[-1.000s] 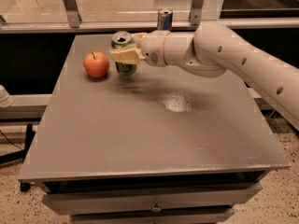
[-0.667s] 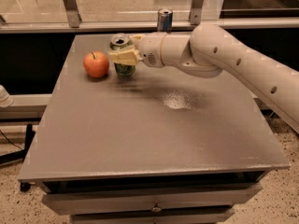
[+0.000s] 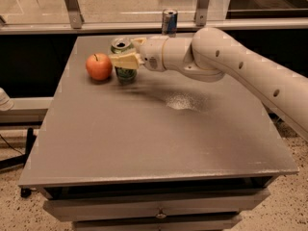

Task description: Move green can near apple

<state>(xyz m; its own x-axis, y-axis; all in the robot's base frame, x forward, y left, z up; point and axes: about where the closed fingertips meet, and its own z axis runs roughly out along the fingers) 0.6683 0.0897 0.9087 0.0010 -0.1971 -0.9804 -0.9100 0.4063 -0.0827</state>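
The green can (image 3: 124, 72) stands upright on the grey table (image 3: 154, 129) at the back left, its silver top showing. The orange-red apple (image 3: 98, 67) sits just left of it, a small gap apart. My gripper (image 3: 126, 53) reaches in from the right with its cream fingers (image 3: 126, 60) on both sides of the can's upper part, one in front and one behind, opening to let it go. The white arm runs back to the right edge of the view.
A taller slim blue-and-silver can (image 3: 169, 21) stands at the table's back edge, behind my wrist. A bright glare spot (image 3: 182, 101) lies mid-table. Metal railing posts and a glass wall rise behind the table. Drawers sit under the front edge.
The gripper and green can have stayed almost in place beside the apple; the arm has shifted only slightly.
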